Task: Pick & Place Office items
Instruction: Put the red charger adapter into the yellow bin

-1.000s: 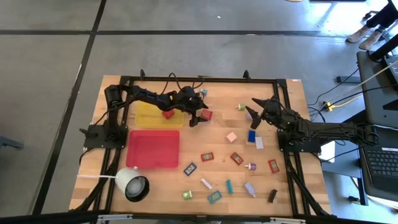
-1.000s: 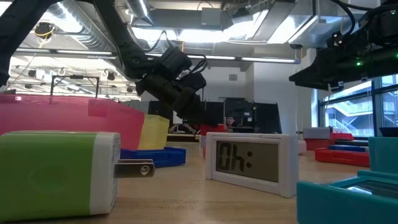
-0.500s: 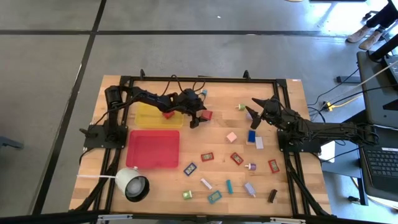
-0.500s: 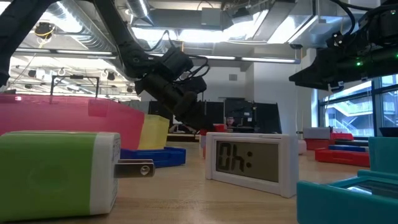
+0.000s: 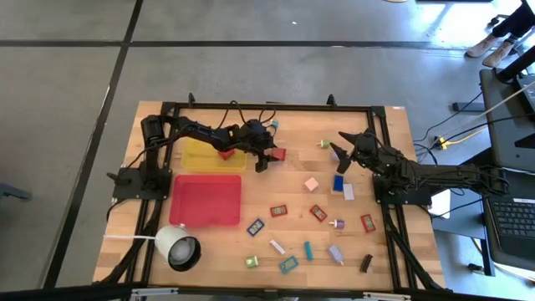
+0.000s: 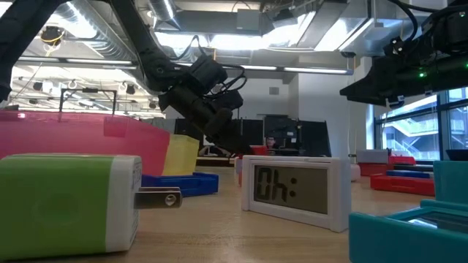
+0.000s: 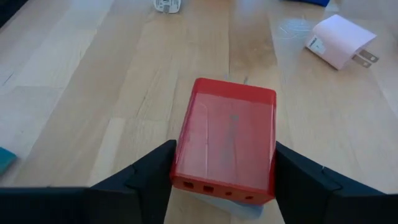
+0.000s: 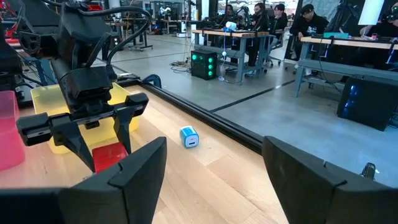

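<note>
A small red box (image 7: 230,130), one of the office items, lies on top of a pale item just right of the yellow tray (image 5: 201,159). My left gripper (image 5: 269,157) reaches over from the table's left and is shut on it; the right wrist view shows the same gripper (image 8: 93,134) over the box. My right gripper (image 8: 214,149) hangs open and empty above the table's far right part (image 5: 341,152). Several other small items lie scattered, among them a pink block (image 5: 311,184) and a blue piece (image 5: 338,181). My left gripper pinches the red box between its two fingers, one on each long side (image 7: 179,155), at the end nearest the wrist. The fingers slant down from the table's left. The box lies with its underside on the pale item, up off the table.
A red tray (image 5: 206,199) sits in front of the yellow one, which holds a red piece (image 5: 226,153). A white cup-like thing with a cord (image 5: 180,248) stands near left. A green charger (image 6: 69,201) and a small clock (image 6: 292,191) lie near the front edge.
My left gripper's fingers have drawn in on the red box, and its wrist has turned a little in place. The box has stayed where it was on the pale item.
</note>
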Robot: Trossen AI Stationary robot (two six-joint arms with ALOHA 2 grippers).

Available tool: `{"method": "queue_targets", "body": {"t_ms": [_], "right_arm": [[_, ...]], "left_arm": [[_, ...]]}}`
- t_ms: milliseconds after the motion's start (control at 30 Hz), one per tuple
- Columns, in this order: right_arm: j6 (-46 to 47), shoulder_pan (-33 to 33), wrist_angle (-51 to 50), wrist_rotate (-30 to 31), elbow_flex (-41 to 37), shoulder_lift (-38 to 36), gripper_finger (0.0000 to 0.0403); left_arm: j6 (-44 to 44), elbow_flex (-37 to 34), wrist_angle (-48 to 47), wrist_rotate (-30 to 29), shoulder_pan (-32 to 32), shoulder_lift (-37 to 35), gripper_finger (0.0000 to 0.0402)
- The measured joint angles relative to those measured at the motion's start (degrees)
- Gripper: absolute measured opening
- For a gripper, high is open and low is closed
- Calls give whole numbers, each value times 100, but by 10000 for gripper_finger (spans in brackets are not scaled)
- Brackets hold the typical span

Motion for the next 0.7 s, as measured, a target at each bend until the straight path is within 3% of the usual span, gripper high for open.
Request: {"method": "queue_targets", "body": {"t_ms": [400, 700], "right_arm": [[0, 1, 2, -1, 2, -1, 269], [1, 1, 2, -7, 2, 0, 269]], "left_arm": [[0, -2, 607, 138, -46, -4, 222], [-197, -3, 127, 412, 153, -671, 222]]}}
